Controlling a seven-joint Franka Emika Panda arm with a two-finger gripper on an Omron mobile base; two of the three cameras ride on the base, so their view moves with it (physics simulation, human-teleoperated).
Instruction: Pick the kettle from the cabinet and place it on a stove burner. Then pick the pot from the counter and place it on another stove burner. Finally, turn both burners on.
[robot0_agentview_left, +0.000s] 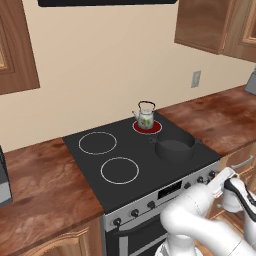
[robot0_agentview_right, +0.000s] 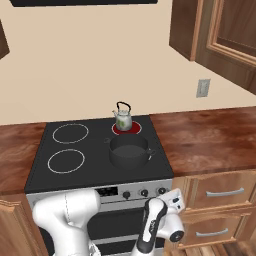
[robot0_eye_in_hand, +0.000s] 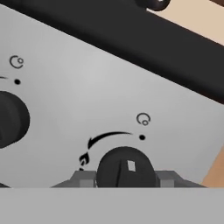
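The kettle (robot0_agentview_left: 145, 119) (robot0_agentview_right: 123, 119) stands upright on the back right burner (robot0_agentview_left: 156, 127) (robot0_agentview_right: 134, 129), whose ring glows red. Just in front of it the dark pot (robot0_agentview_left: 174, 146) (robot0_agentview_right: 129, 151) covers the front right burner, and no red shows around it. My gripper (robot0_agentview_left: 218, 181) (robot0_agentview_right: 168, 195) (robot0_eye_in_hand: 126, 178) is down at the range's steel front, at its right end. In the hand view its fingertips (robot0_eye_in_hand: 85, 178) press both sides of a black knob (robot0_eye_in_hand: 124, 168), so it is shut on that knob. The cabinet is in view.
Two white burner rings (robot0_agentview_left: 97, 142) (robot0_agentview_left: 119, 170) lie bare on the left half of the cooktop. A second knob (robot0_eye_in_hand: 11, 118) sits left of the gripped one. Reddish counter (robot0_agentview_left: 220, 117) (robot0_agentview_right: 210, 135) flanks the range, with drawers (robot0_agentview_right: 225, 192) beside my hand.
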